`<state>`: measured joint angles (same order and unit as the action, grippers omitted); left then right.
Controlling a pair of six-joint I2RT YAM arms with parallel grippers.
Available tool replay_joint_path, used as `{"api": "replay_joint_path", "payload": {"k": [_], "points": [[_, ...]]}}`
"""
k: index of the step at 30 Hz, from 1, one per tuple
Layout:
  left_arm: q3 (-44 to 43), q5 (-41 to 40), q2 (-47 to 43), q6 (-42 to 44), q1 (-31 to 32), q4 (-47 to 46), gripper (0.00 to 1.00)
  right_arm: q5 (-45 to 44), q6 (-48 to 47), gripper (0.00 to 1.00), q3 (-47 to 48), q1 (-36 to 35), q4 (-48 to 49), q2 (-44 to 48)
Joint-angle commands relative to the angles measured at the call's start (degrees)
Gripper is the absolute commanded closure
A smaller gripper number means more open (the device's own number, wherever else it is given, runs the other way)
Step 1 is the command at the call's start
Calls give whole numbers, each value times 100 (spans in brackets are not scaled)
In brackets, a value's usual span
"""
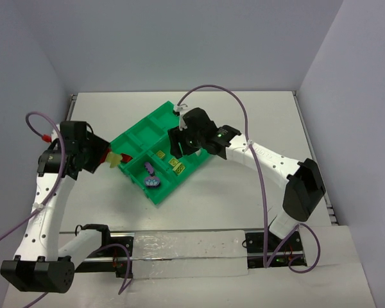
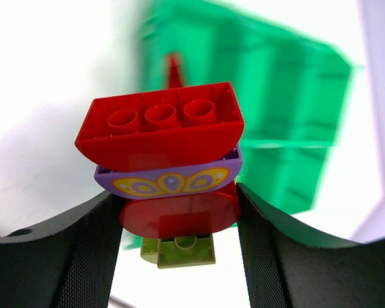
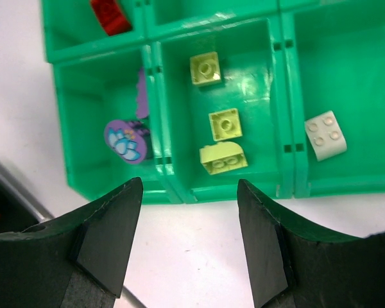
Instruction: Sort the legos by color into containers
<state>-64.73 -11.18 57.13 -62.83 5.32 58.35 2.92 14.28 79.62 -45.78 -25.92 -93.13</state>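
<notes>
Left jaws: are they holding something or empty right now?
Holding. The left wrist view shows a lego stack, red, purple, red, with a yellow-green brick underneath, pinched between the left jaws.

We see smooth, glossy plastic on the stacked legos [image 2: 163, 138] in the left tool [image 2: 178, 208], with light glinting off the red ones. The tool's fingers [image 2: 90, 256] look matt black, their inner pads finely grained. The green tray [image 3: 260, 115] is shiny moulded plastic, and the desk [image 1: 224, 199] is matt white.
</notes>
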Motion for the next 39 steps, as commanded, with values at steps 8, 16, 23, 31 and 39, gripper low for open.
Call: {"api": "replay_joint_path", "payload": {"k": [8, 16, 23, 31, 39], "points": [[-1140, 1024, 1161, 340, 13, -1268, 100, 2137, 2134, 32, 42, 162, 2516, 204], [-1442, 1434, 1459, 434, 4, -1255, 100, 2495, 2515, 32, 385, -101, 3411, -560], [-1305, 1751, 1386, 438, 4, -1380, 100, 2487, 2537, 32, 765, -238, 3234, -1028], [-1414, 1860, 1462, 456, 4, -1299, 100, 2406, 2380, 31, 1267, -326, 2876, -1390], [-1393, 1874, 1380, 429, 4, -1296, 100, 2440, 2501, 32, 1460, -318, 3089, -1649]]}}
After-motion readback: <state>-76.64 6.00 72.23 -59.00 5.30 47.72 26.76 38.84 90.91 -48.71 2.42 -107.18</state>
